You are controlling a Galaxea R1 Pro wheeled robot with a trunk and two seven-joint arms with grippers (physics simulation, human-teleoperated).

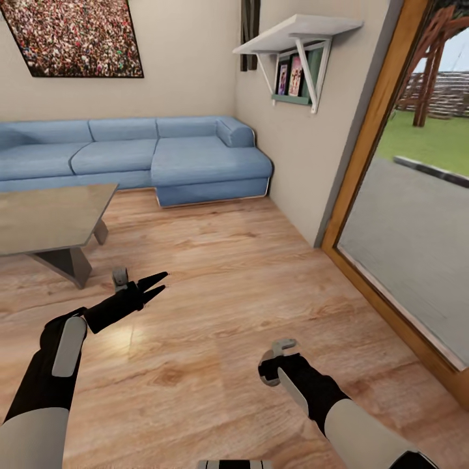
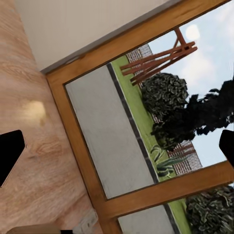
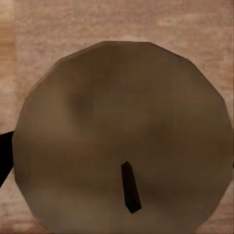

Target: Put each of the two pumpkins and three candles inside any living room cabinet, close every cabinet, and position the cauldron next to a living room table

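The right gripper hangs low over the wooden floor, well away from the table and toward the glass door. In the right wrist view a candle sits straight ahead of the fingers, its flat grey-brown top with a short dark wick seen end-on against the floor boards. One dark fingertip shows at the candle's edge; the other finger is barely visible at the opposite edge, so the jaws look spread to either side of the candle, but I cannot tell whether they grip it. In the head view the candle itself is partly hidden beneath the gripper.

The left gripper reaches out just off the near corner of the table, its two black fingers apart with nothing between them. In the left wrist view its fingertips stand wide at both edges, with the glass door and its wooden frame beyond.

A blue sofa runs along the wall behind the table.
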